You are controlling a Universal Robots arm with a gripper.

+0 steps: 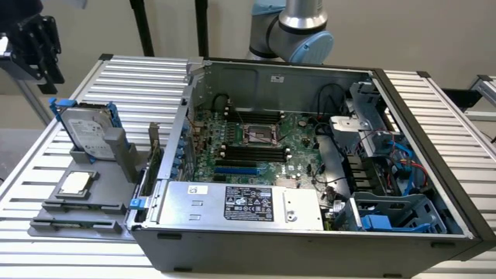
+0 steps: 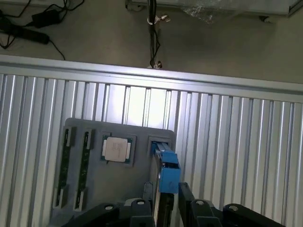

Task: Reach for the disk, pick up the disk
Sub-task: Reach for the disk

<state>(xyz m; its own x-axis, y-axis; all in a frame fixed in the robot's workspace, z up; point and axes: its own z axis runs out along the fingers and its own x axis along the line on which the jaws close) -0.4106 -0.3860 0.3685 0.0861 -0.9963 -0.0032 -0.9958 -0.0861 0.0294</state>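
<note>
The disk (image 1: 87, 132) stands on edge in a slot of the grey tray (image 1: 78, 224), at the exterior view's left. It is silver-grey with a white label and a bright blue bracket. My gripper (image 1: 32, 46) hangs high above the table, up and further left of the disk, touching nothing. In the wrist view I look down on the disk (image 2: 165, 172) edge-on, with its blue bracket uppermost. My gripper (image 2: 163, 198) is open, its dark fingers (image 2: 184, 194) apart on either side of the disk's line, well above it and holding nothing.
A square silver chip (image 1: 78, 182) lies on the same tray, with two memory sticks (image 2: 71, 168) beside it. An open computer case (image 1: 310, 157) with a silver power supply (image 1: 240, 203) fills the ribbed metal table (image 1: 139, 75). Cables lie on the floor (image 2: 28, 28).
</note>
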